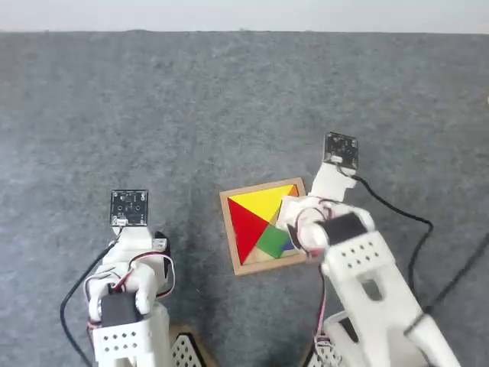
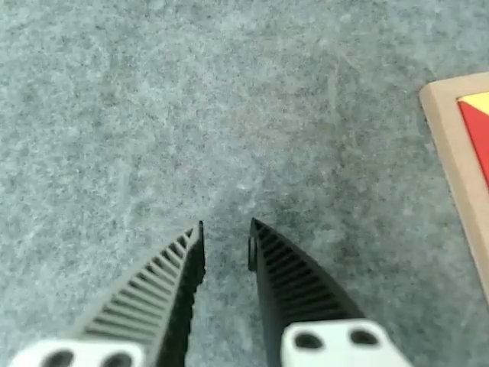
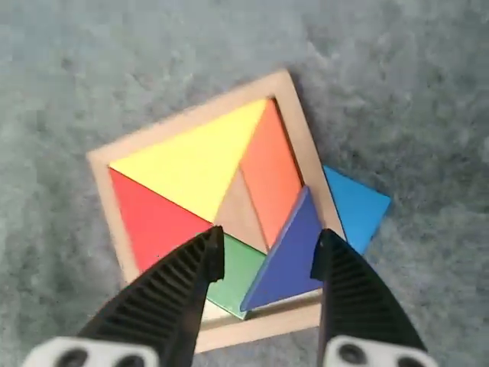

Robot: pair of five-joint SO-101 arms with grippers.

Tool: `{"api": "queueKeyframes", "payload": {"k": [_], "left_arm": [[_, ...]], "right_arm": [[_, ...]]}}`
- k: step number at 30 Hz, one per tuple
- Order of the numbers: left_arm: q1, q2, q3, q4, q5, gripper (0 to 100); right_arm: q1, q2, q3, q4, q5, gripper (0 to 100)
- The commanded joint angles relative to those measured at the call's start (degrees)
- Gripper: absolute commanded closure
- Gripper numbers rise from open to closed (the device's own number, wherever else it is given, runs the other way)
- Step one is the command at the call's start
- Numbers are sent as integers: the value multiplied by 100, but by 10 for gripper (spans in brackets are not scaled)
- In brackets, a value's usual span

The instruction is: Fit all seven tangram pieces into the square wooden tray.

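Seating the dark blue triangle (image 3: 290, 248), askew inside the wooden tray (image 3: 191, 116); right gripper (image 3: 269, 243) above it, jaws apart, empty. Next, likely: press it flat, then fetch the light blue piece (image 3: 356, 206).

The high view comes from a fixed camera above the counter (image 1: 153, 99). It looks steeply down from the arms' side, with a pale wall (image 1: 244, 14) along the far edge. It stands far enough off to take in the left arm (image 1: 126, 298), the right arm (image 1: 363, 267) and the whole square wooden tray (image 1: 227, 205). The left wrist camera looks along its own fingers (image 2: 172, 283) down at the counter from close by, catching one corner of the tray's rim at the frame's edge. The right wrist camera looks down between its fingers (image 3: 176, 294), near and almost straight over the tray, with all four sides in frame. All three views share the tray and the counter.
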Motion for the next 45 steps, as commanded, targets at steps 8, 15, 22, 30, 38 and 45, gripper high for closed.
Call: {"api": "queueKeyframes", "payload": {"k": [8,15,22,30,38,45], "left_arm": [[-26,-114,-75,18,-9,907],[-35,-114,-75,18,-9,907],[-35,-114,-75,18,-9,907],[-35,-114,-75,18,-9,907],[-35,-114,-75,18,-9,907],[-35,-114,-75,18,-9,907]], "right_arm": [[-57,-4,756,-1191,730,801],[-418,866,475,-1218,712,801],[-725,1226,273,-1182,712,801],[-831,1622,123,-743,747,801],[-822,1191,18,-435,747,801],[-840,760,0,-541,659,801]]}}
